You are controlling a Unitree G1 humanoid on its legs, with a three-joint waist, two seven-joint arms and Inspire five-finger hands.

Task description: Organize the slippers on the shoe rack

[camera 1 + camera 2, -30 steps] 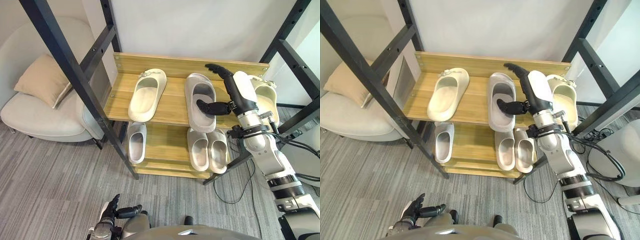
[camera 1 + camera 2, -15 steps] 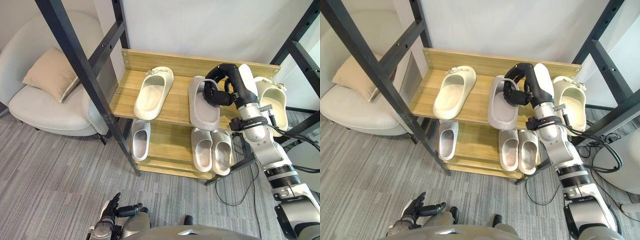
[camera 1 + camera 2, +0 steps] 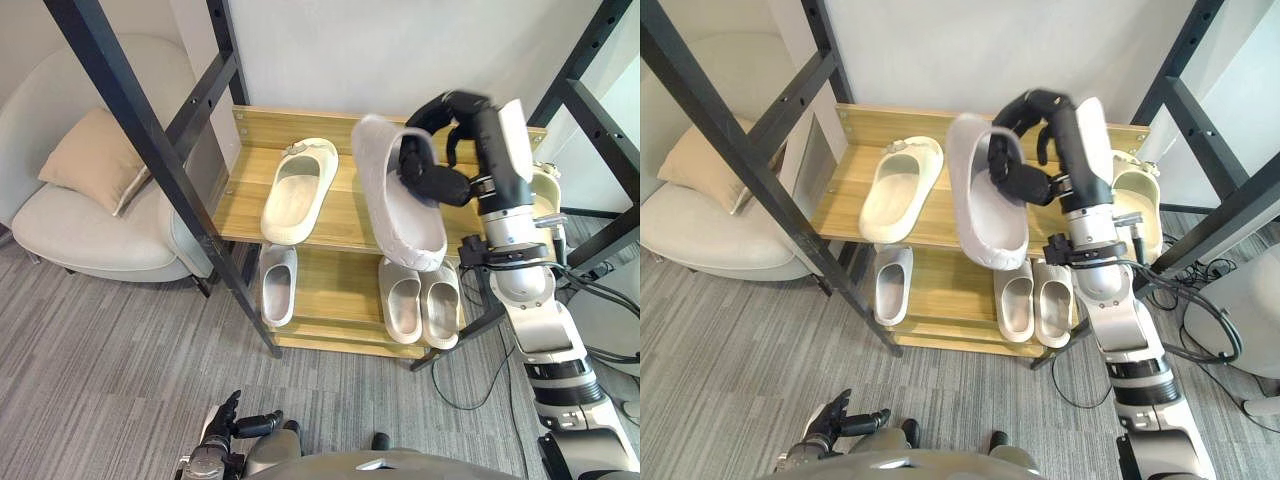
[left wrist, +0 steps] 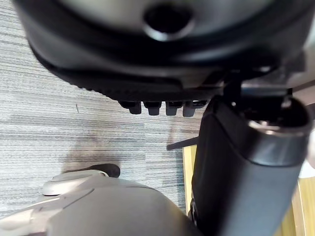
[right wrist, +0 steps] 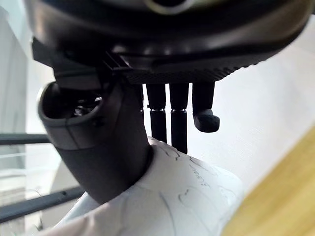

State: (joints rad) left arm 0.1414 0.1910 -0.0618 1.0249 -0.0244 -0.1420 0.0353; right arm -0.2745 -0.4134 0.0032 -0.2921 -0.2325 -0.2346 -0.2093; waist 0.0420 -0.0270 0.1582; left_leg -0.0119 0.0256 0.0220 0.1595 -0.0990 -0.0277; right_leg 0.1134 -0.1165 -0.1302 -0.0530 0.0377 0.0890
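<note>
My right hand [image 3: 436, 168] is shut on a large grey slipper [image 3: 398, 200], thumb inside its opening, holding it tilted above the top shelf [image 3: 342, 216] of the wooden shoe rack. The right wrist view shows the fingers [image 5: 178, 129] curled over the pale slipper [image 5: 167, 201]. A cream slipper [image 3: 297, 190] lies on the top shelf's left part. Another cream slipper [image 3: 546, 192] sits at the shelf's right end, partly behind my arm. On the lower shelf lie a single pale slipper [image 3: 277, 285] and a pair [image 3: 421, 303]. My left hand [image 3: 224, 428] hangs low over the carpet, open.
Black metal frame bars [image 3: 150, 160] cross in front of the rack's left side, and others [image 3: 596, 110] on the right. A light armchair with a beige cushion [image 3: 88, 158] stands left of the rack. Grey carpet [image 3: 110, 360] lies in front.
My right hand went from open beside the grey slipper to curled round it, then lifted it off the top shelf and tilted it. The camera shifted a little.
</note>
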